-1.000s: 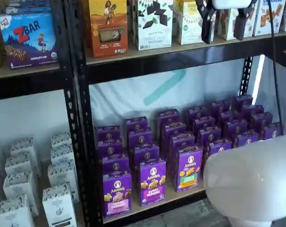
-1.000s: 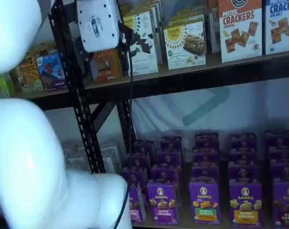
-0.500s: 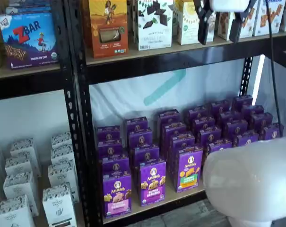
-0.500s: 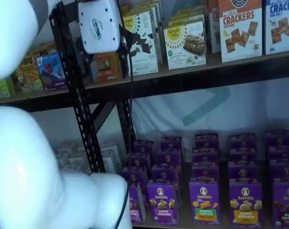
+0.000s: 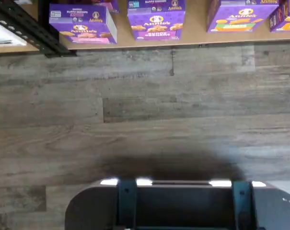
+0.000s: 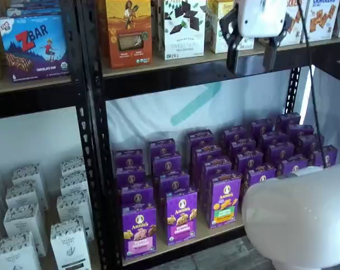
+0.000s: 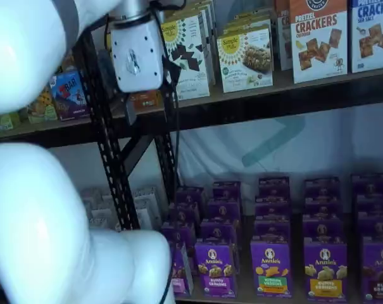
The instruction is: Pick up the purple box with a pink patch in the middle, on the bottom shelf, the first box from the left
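The purple box (image 6: pixel 139 230) stands upright at the front-left corner of the bottom shelf (image 6: pixel 203 237), long axis vertical, printed face toward the aisle, pink band low across its front. In the wrist view the same box (image 5: pixel 82 24) shows from above and in front, just beside the black rack post (image 5: pixel 27 28) and at the board's edge, pink strip along its lower front. A box with a pink band (image 6: pixel 181 215) stands just beside it, then one with a green band (image 6: pixel 224 201); more purple cartons run back in rows behind. In a shelf view the purple box (image 7: pixel 178 271) is mostly hidden behind the white arm (image 7: pixel 45 234); only a sliver of its front shows. The gripper (image 6: pixel 252 56) hangs high, level with the upper shelf's edge, well apart from the box, its two black fingers spread with a clear gap and nothing between them. In the other shelf view the gripper (image 7: pixel 137 95) shows as a white body; its fingers are hard to make out there.
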Robot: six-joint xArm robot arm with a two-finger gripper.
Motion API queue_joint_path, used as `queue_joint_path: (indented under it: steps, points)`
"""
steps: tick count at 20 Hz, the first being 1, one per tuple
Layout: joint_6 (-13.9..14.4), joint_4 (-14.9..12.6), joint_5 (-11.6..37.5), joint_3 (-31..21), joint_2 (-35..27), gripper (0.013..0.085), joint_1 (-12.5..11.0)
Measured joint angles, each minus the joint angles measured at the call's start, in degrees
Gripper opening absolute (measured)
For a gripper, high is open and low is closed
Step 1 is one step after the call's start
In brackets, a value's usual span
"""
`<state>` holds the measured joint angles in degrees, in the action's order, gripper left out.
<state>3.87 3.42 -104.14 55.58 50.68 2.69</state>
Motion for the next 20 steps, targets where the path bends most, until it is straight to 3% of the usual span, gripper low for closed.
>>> queue_joint_path:
  steps: [3,8,20]
  points:
    - [1.1,-0.3,4.4,-3.7,1.0,0.0850,1.4]
    - [1.6,1.4,8.5,-8.5,0.6,0.0850,1.7]
    - [1.9,2.1,20.8,-19.4,0.0,0.0850,3.0]
